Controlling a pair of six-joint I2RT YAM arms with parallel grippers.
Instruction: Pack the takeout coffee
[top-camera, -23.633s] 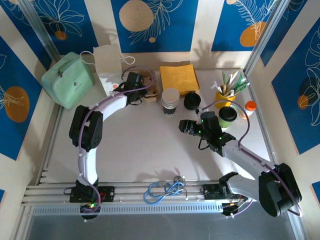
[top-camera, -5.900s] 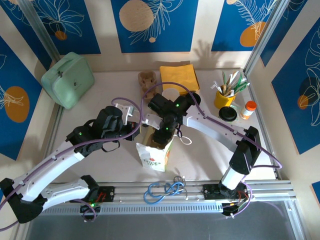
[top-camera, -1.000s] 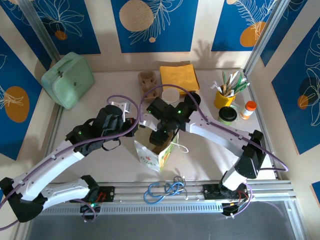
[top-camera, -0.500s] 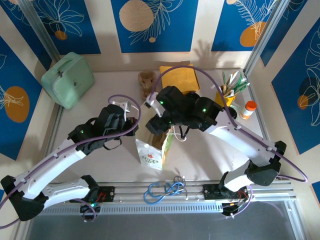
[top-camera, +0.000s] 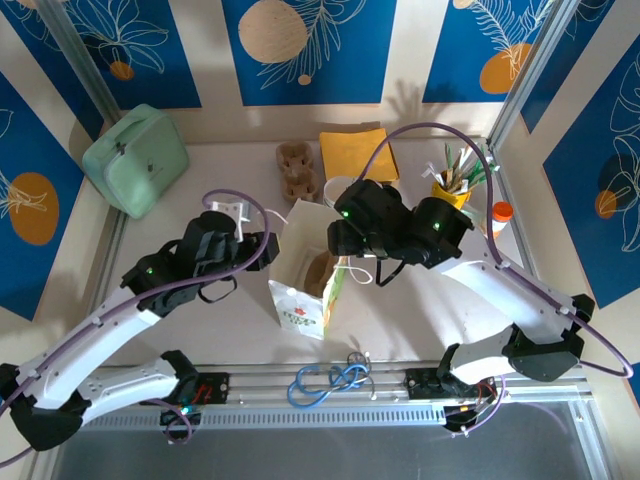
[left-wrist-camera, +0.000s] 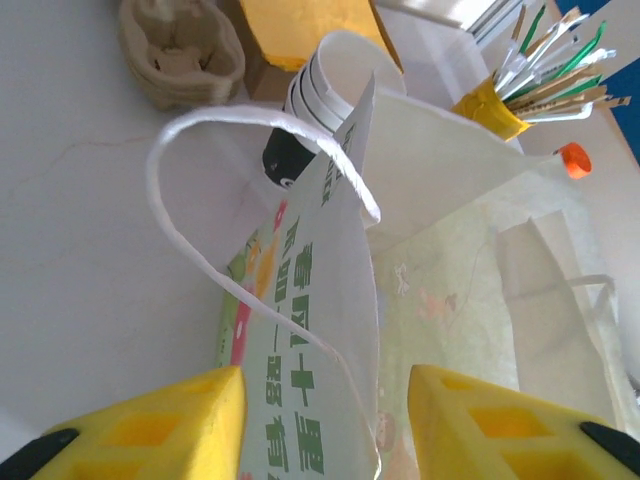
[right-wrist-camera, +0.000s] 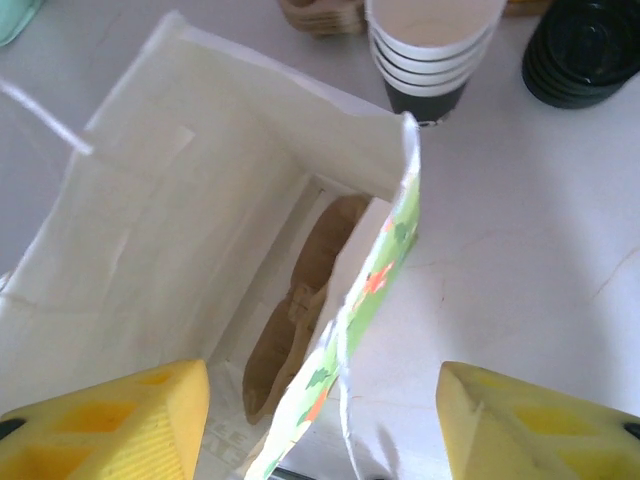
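Observation:
A white paper bag (top-camera: 296, 306) with green print stands open mid-table, a brown cardboard cup carrier (top-camera: 321, 272) lying in its bottom. My left gripper (top-camera: 266, 251) is at the bag's left side. In the left wrist view this gripper (left-wrist-camera: 325, 432) is open, and the bag's wall (left-wrist-camera: 300, 330) and its handle pass between the yellow fingers. My right gripper (top-camera: 342, 244) hovers open over the bag's right wall. In the right wrist view it (right-wrist-camera: 325, 420) straddles that wall (right-wrist-camera: 385, 270), and the carrier (right-wrist-camera: 300, 300) lies below. The takeout coffee is hidden.
Behind the bag are a stack of paper cups (right-wrist-camera: 432, 50), black lids (right-wrist-camera: 585, 50), spare cardboard carriers (top-camera: 297, 170) and yellow napkins (top-camera: 357, 152). A yellow cup of stirrers (top-camera: 452, 180) and an orange-capped bottle (top-camera: 500, 215) stand at the right. A green lunch bag (top-camera: 135, 158) sits far left.
My left gripper has opened and let go of the bag's edge. My right gripper has come up out of the bag and shifted right. The bag now stands wider open.

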